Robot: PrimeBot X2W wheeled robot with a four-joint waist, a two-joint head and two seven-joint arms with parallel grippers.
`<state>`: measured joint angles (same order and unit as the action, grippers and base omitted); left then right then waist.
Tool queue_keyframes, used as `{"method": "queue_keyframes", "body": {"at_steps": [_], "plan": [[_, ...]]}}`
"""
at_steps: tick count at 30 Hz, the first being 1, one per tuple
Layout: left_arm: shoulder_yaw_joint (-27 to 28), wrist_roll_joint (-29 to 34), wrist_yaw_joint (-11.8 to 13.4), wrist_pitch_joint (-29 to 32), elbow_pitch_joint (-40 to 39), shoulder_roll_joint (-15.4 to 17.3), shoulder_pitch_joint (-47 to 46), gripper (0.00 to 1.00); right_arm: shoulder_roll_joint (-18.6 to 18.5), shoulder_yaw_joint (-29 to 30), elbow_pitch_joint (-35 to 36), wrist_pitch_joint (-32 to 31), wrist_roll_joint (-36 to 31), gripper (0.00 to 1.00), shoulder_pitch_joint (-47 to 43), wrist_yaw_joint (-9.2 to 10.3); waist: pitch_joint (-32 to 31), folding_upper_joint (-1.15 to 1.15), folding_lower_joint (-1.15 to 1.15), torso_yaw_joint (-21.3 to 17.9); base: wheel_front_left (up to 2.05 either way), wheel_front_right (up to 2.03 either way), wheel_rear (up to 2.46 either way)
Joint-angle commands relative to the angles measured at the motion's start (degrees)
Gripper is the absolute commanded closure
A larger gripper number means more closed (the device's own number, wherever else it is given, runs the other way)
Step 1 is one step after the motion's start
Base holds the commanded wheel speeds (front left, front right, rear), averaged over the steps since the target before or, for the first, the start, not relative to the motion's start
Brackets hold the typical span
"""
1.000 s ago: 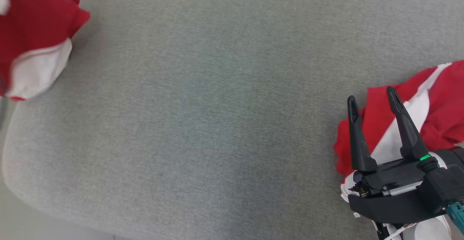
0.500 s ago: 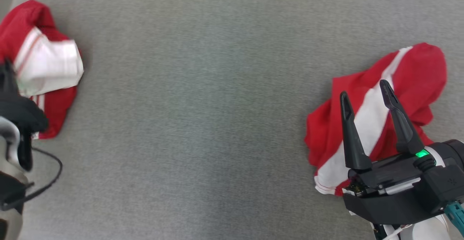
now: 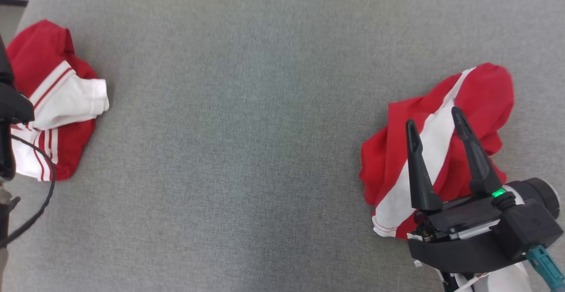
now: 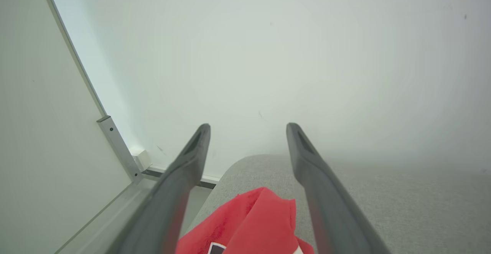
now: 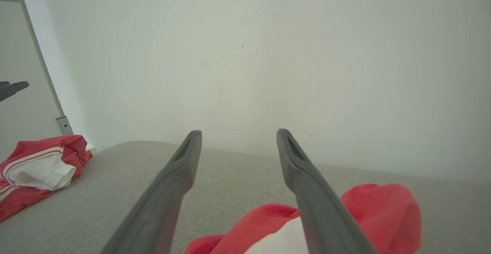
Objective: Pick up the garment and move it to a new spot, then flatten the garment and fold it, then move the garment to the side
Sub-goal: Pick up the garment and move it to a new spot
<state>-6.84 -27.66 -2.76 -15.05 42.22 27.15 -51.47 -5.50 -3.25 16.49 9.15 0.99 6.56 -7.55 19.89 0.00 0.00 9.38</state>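
At the frame's left edge the crumpled red-and-white garment (image 3: pixel 57 102) lies on the grey cushion (image 3: pixel 247 142), with the left gripper (image 4: pixel 248 127) wide and empty above it. The right gripper (image 3: pixel 434 117), equally wide, hovers over a similar heap (image 3: pixel 481 93) at lower right. Probably best: pinch a hem low, then spread.

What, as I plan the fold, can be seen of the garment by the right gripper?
The garment is red soft-looking cloth with a broad white stripe and a white hem edged in thin red stitching. It lies crumpled in a heap on the grey cushion, right side. The open right gripper is over it; contact cannot be told.
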Motion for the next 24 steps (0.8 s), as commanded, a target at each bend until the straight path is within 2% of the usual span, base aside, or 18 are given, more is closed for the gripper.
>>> {"method": "queue_keyframes", "body": {"at_steps": [1,6,15,24], "plan": [[0.93,1.31,0.07,-0.17,-2.18,-0.02,1.86,0.00,0.57,0.12,-0.81,0.72,0.69,0.00,-0.23,0.13,-2.19,0.00,0.00,-0.67,0.00,0.00,0.00],[3.68,5.99,-0.06,-0.18,-11.86,-0.69,7.44,0.00,1.67,1.06,-4.63,2.85,1.70,0.00,-0.62,0.13,-5.79,0.00,0.00,-2.95,0.00,0.00,0.00],[5.75,9.27,-0.35,-0.18,-23.23,-2.24,20.32,0.00,2.59,3.36,-11.03,5.23,3.52,0.00,-2.78,0.13,-11.84,0.00,0.00,-8.24,0.00,0.00,0.00],[6.70,8.72,2.03,-0.18,-30.45,-5.42,33.94,0.00,2.73,5.02,-16.00,5.97,5.14,0.00,-5.17,0.13,-15.72,0.00,0.00,-11.77,0.00,0.00,0.00]]}}
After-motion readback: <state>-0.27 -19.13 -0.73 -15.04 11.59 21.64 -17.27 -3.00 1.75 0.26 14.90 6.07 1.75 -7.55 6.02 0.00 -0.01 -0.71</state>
